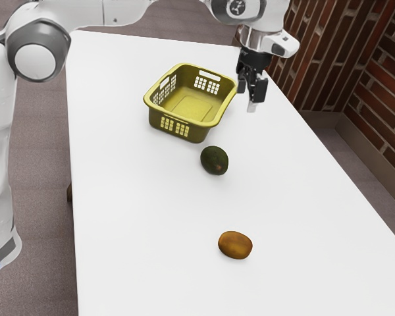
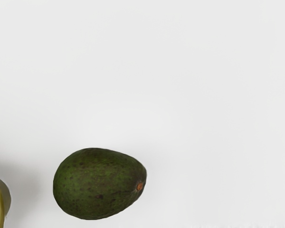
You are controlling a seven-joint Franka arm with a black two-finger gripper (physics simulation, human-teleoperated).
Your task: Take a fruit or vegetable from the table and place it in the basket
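- The brown fruit (image 1: 235,245) is left on the bench (image 1: 141,224) with open room all round.
- The avocado (image 1: 214,160) is laid on its side near the basket (image 1: 199,133); a short carry is probably allowed.
- The tool (image 1: 251,96) is held above the bench, fingers parted and empty, presumably for clearance; the basket's rim should be avoided on descent.

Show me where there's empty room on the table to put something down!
The table is bare between the avocado and the orange-brown fruit, and from both fruits to its long edges. It's crowded between the basket and the avocado.
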